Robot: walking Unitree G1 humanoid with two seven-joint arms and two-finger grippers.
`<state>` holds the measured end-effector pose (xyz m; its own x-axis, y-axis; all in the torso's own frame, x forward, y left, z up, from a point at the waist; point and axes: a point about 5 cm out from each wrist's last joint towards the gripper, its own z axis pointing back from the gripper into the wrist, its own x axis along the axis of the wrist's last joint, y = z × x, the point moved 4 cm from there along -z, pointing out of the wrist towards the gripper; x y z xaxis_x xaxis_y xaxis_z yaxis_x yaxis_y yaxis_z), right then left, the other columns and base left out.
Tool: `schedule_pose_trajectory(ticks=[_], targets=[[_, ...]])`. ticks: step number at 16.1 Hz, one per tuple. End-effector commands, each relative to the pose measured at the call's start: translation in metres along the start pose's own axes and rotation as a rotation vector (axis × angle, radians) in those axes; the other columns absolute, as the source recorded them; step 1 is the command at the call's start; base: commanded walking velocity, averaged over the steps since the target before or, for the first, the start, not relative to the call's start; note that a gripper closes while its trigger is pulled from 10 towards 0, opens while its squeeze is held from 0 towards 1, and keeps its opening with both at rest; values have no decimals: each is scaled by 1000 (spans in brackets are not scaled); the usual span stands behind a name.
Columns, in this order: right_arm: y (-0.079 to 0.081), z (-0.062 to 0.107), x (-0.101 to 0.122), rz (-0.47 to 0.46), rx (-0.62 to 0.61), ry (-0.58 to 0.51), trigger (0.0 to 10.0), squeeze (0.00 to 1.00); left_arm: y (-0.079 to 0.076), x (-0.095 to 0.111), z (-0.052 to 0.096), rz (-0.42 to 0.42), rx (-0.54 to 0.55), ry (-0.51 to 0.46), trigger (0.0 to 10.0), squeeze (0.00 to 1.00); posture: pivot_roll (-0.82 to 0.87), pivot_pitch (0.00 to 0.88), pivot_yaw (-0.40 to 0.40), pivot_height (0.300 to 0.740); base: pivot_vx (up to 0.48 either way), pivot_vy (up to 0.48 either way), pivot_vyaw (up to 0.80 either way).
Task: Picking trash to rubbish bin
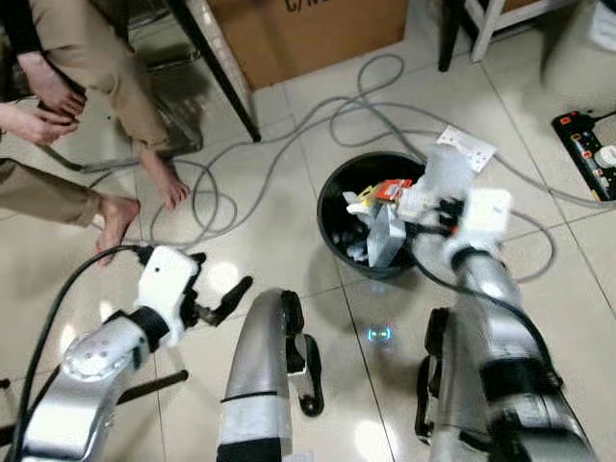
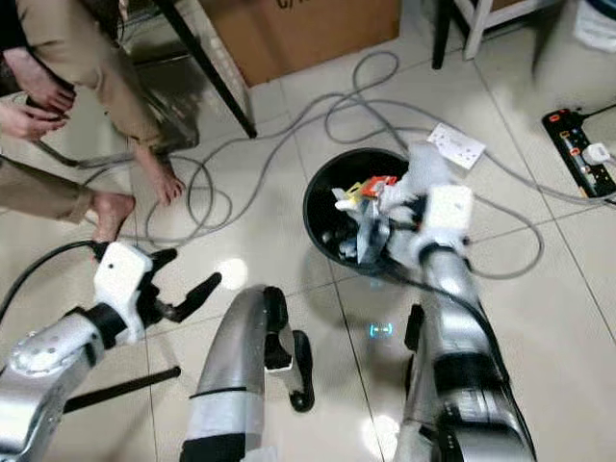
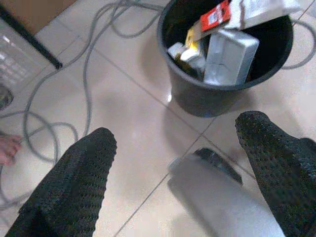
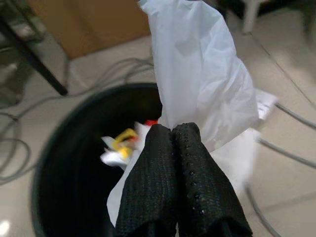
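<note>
The white plastic bag [image 4: 197,84] is pinched in the right gripper [image 4: 173,136], fingers pressed tight together on it, and it's hanging over the black rubbish bin [image 1: 337,192], near the far rim. So this looks like the drop-off step: the trash is over the bin and the next move is probably just letting go so it falls inside, not on the tile floor [image 1: 289,231]. The bin's already pretty full with a silvery pack [image 3: 229,54] and a red and yellow wrapper [image 3: 215,17]. The left gripper [image 3: 173,163] hangs spread wide and empty, well short of the bin. The head views also catch grey cables [image 1: 241,159], a power strip [image 1: 587,144] and a person's bare feet [image 1: 120,212], while the right wrist view shows the pinch up close.
</note>
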<state>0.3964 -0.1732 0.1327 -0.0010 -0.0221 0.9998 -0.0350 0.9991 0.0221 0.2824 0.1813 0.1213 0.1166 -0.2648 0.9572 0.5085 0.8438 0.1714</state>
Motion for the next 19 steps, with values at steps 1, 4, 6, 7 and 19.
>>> schedule_pose_trajectory(ticks=[1, 4, 6, 7, 19], targets=[[14, 0, -14, -2, 51, 33, 118, 0, 3, -7, 9, 7, 5, 36, 10000, 0, 231, 508, 253, 581, 0, 0, 0], [26, -12, -10, -19, 106, 37, 0, 0, -4, -7, 11, 15, -13, 42, 10000, 0, 234, 510, 252, 581, 0, 0, 0], [32, -16, -8, -24, 123, 34, 0, 0, -7, -8, 10, 21, -25, 44, 10000, 0, 230, 514, 250, 581, 0, 0, 0], [32, -17, -8, -39, 117, 33, 0, 0, -8, -8, 10, 23, -27, 46, 10000, 0, 230, 514, 250, 581, 0, 0, 0], [39, -11, -27, -94, 123, 49, 0, 0, -43, 10, 5, 152, -174, -2, 10000, 0, 214, 506, 243, 581, 0, 0, 0]])
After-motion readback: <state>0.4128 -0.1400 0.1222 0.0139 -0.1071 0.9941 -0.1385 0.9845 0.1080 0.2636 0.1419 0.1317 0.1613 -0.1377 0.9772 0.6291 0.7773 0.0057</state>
